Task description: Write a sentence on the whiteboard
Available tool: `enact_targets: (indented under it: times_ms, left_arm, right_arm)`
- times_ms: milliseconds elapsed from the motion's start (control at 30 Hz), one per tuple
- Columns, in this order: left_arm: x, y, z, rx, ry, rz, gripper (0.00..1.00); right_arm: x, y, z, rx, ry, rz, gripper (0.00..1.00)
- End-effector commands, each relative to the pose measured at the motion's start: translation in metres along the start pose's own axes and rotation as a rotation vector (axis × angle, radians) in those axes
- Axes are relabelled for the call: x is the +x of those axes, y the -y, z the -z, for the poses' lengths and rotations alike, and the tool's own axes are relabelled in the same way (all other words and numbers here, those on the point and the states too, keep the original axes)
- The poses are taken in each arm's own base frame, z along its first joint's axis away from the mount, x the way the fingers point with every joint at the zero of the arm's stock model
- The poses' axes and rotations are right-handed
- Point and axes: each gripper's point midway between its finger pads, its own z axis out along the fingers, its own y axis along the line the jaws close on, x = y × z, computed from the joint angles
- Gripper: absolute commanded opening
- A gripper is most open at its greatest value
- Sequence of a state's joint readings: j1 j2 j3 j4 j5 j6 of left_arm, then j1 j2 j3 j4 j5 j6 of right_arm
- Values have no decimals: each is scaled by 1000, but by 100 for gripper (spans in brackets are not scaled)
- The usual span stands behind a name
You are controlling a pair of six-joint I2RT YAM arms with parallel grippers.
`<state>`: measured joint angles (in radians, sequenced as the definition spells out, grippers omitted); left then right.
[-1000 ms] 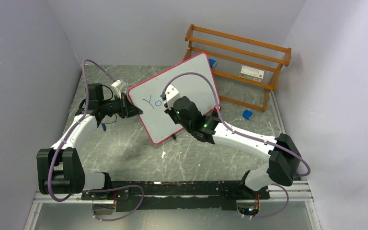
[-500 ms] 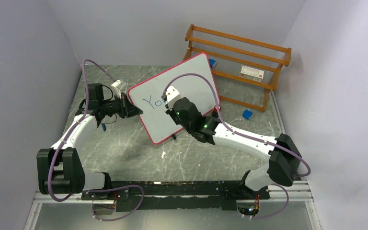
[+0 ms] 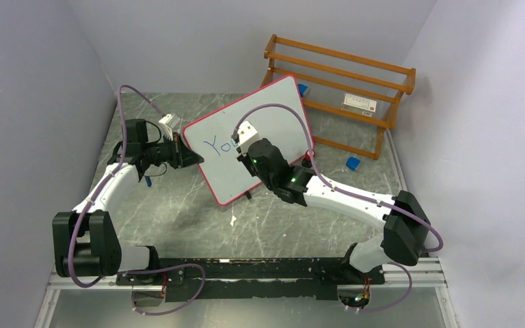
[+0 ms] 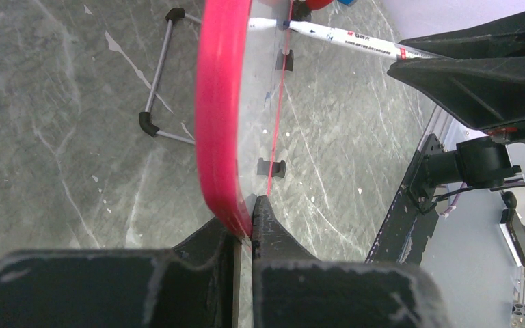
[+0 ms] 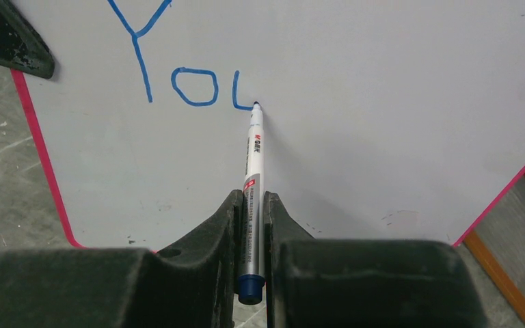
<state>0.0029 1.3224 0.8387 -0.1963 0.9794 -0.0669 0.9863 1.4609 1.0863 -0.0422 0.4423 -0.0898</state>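
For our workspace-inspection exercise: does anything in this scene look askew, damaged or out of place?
The wooden rack at the back sits at an angle, though standing upright. A small white scrap lies on the table in front of the whiteboard. Nothing looks spilled or broken.

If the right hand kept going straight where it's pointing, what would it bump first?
The whiteboard. The right hand holds a marker whose tip touches it beside the blue letters, so the marker would press into the board first.
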Motion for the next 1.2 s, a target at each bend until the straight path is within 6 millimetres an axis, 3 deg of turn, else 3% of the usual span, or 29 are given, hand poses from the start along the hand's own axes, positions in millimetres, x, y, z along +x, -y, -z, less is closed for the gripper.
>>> enact_targets:
  times_ms: [0,667,1167]
  left_arm:
    - [16,-20,-8,-85,-57,-50,5]
    - [16,-19,-8,-84,-55,-51,5]
    - [15,-19,-7,-89,-54,-53,5]
  right_arm:
    - [-20,10,-5,40,64,-28,0]
    - [-32,10,-8,40,91,-36,0]
    - [-15,8,-3,26,47,-28,0]
